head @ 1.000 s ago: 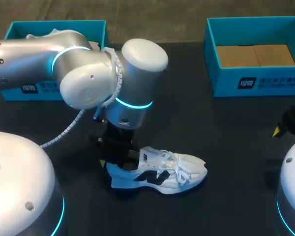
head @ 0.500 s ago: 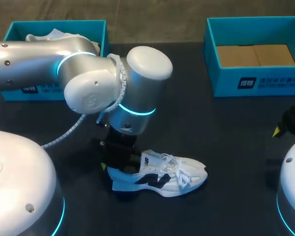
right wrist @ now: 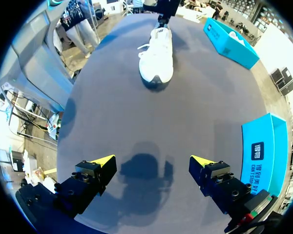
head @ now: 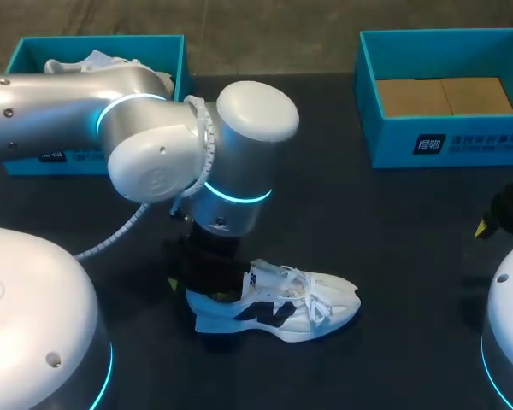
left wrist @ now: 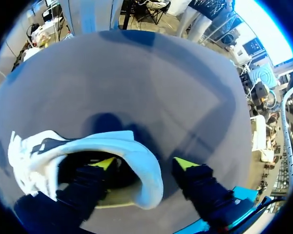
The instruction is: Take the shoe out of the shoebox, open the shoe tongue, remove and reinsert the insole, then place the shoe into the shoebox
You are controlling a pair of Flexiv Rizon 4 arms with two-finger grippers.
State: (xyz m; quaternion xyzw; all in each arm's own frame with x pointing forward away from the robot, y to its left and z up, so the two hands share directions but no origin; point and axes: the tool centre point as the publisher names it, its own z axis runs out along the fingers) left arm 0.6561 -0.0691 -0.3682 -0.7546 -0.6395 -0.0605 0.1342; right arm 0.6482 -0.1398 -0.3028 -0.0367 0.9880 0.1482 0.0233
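A white shoe (head: 282, 303) with dark side marks and loose laces lies on its sole on the dark table (head: 393, 256), toe to the right. My left gripper (head: 207, 286) stands over its heel. In the left wrist view one yellow fingertip (left wrist: 105, 163) is inside the shoe (left wrist: 132, 146) and the other is outside the heel collar, with a gap to it; the left gripper (left wrist: 145, 163) is open. My right gripper (right wrist: 151, 160) is open over bare table at the right edge, far from the shoe (right wrist: 156, 58); only its dark body and one yellow tip show in the head view (head: 496, 218).
A blue shoebox (head: 167, 51) at the back left holds another white shoe. A second blue shoebox (head: 445, 137) at the back right shows a brown cardboard floor. Bare table lies between the shoe and the right box.
My left gripper's fingers have spread apart at the heel, letting go of the collar. The arm shifted slightly right and down; the shoe hardly moved. The right arm kept still.
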